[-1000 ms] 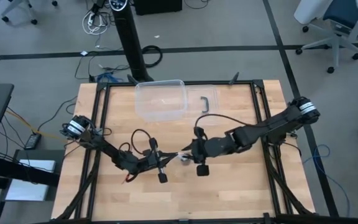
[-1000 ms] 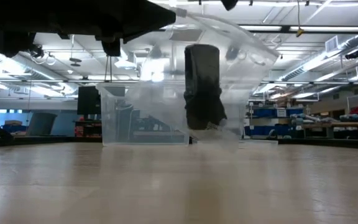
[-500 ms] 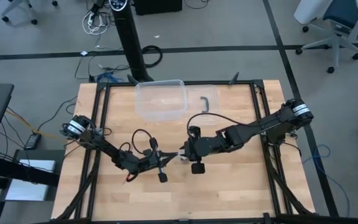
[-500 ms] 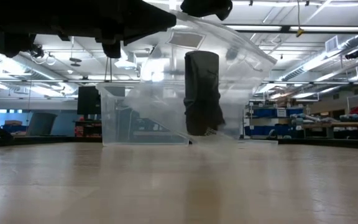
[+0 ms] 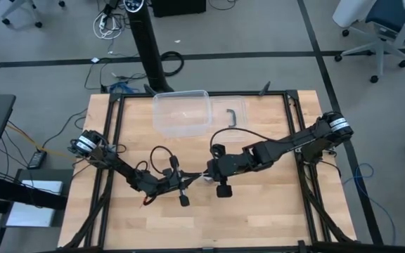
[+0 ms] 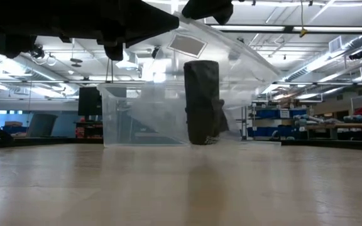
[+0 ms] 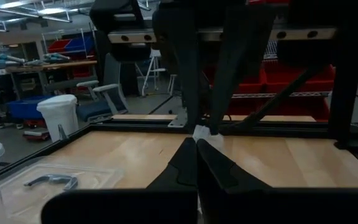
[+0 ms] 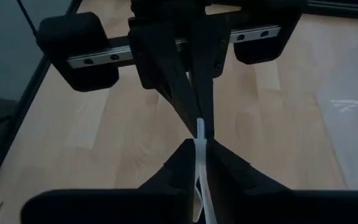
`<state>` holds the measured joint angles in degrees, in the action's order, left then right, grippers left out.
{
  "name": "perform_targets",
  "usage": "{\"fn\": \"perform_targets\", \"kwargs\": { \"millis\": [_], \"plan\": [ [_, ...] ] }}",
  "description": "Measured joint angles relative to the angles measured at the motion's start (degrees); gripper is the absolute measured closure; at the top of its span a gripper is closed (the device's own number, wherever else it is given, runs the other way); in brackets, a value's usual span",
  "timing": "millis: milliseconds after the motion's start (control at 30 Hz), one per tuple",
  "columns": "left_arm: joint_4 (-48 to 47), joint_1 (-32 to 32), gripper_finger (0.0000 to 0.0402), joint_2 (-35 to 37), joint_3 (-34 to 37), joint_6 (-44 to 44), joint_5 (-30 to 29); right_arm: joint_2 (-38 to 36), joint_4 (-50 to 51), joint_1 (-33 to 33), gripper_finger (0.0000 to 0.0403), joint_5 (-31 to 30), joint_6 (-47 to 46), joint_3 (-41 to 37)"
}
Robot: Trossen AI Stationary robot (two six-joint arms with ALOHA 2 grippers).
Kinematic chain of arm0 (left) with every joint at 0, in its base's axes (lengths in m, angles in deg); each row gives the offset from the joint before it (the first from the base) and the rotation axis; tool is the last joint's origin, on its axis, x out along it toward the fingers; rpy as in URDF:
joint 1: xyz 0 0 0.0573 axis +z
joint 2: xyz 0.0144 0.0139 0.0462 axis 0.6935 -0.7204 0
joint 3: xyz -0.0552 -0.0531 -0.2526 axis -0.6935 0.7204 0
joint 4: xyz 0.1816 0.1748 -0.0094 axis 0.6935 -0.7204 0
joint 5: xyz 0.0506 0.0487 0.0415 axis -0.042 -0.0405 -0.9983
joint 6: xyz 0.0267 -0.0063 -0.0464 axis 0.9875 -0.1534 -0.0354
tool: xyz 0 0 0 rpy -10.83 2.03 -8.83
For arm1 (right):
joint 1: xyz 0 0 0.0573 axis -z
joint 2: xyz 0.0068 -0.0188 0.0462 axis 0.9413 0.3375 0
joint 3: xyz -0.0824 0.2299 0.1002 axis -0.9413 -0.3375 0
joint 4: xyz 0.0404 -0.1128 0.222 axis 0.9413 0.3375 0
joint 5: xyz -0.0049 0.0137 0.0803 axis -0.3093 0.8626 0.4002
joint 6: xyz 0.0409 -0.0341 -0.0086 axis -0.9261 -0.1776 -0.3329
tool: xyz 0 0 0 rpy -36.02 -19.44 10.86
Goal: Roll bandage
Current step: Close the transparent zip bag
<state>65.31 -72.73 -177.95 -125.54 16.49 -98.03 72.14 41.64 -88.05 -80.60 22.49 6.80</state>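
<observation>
Both arms are meeting over the middle of the wooden tabletop (image 5: pixel 273 211), tip to tip. The left pincer (image 5: pixel 195 178) is pinching one edge of a crinkly clear plastic bag (image 6: pixel 231 81), its fingers (image 7: pixel 188 163) pressed together on a sliver of whitish film. The right pincer (image 5: pixel 207 173) is facing it from the other side and is clamping the same edge, its fingers (image 8: pixel 185 158) closing on the thin white strip of plastic that is standing up between them. In the right wrist view the two pincers are almost touching, nose to nose.

The bag is hanging below them, stretched wide, and the bandage (image 6: pixel 202 102) is sitting inside it: a black roll standing upright, its lower end right at the level of the tabletop, though I cannot tell whether it is resting there.

Behind the bag, toward the far edge of the tabletop, a clear plastic box (image 5: pixel 181 112) is lying open, with its lid and dark handle (image 5: pixel 233 117) just beside it on the right.
</observation>
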Motion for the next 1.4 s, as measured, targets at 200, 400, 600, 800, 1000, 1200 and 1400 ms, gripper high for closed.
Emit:
{"fn": "perform_targets", "kwargs": {
  "millis": [200, 400, 600, 800, 1000, 1200, 1400],
  "plan": [
    [0.6, 0.1, 0.0402, 0.0, 0.0, 0.0, 0.0, 0.3, 0.4, 0.3, 0.0330, 0.7, -0.7, 0.0],
    [0.3, 0.2, 0.0402, 0.0, -0.3, -0.1, 0.2, 0.3, 0.3, 0.3, 0.0305, 1.4, -1.1, 0.0],
    [0.3, 0.3, 0.0402, 0.0, -0.3, -0.2, 0.6, 0.3, 0.3, 0.5, 0.0378, 1.1, -1.2, 0.0],
    [0.9, 0.3, 0.0402, 0.0, -0.3, 0.5, 0.8, 0.3, 1.3, 0.5, 0.0383, 1.0, -2.3, 0.0],
    [4.1, 0.2, 0.0402, 0.0, -0.2, 3.5, 1.0, 0.1, 2.7, -0.3, 0.0392, 0.3, -2.7, 0.2],
    [5.9, 0.2, 0.0402, 0.2, -0.3, 4.1, -0.5, 0.5, 8.3, -1.1, 0.0392, 0.5, -4.3, -0.2],
    [5.1, -0.1, 0.0402, 0.1, -0.3, 4.0, -0.1, 0.3, 9.2, -1.3, 0.0392, -0.7, -5.3, -0.2]
  ]
}}
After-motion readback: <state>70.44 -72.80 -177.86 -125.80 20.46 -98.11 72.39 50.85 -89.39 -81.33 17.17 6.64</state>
